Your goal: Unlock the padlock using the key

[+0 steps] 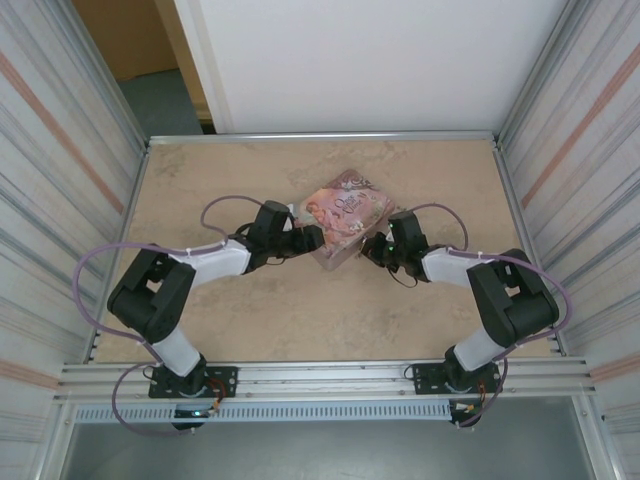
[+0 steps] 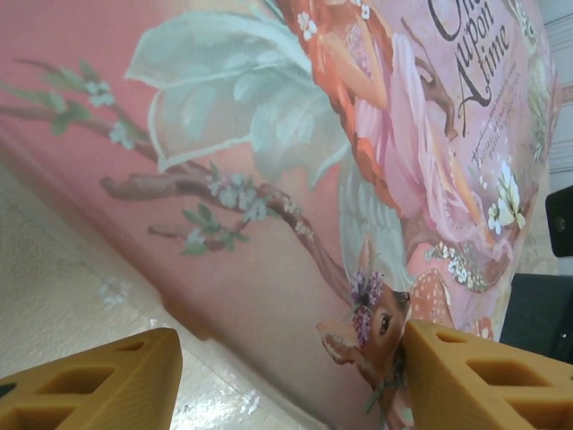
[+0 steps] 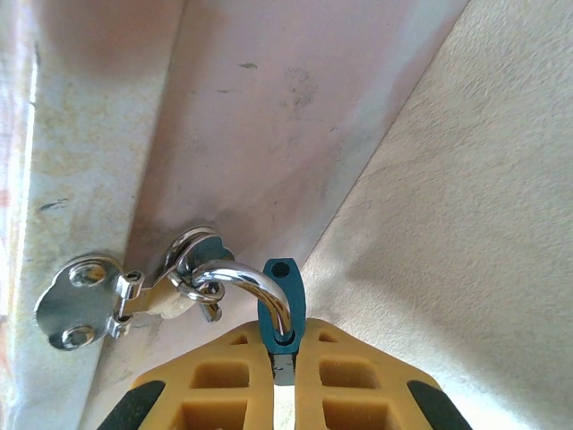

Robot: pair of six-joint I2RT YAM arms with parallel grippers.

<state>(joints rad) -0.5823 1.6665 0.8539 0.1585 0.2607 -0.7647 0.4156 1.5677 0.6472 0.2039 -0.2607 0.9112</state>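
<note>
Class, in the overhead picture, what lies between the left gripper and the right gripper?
The near corner of the pink tin lies between the left gripper and the right gripper, as the top view shows.

Tiny teal padlock (image 3: 281, 297), chrome shackle (image 3: 240, 277) hooked through a metal hasp (image 3: 186, 265).
</note>
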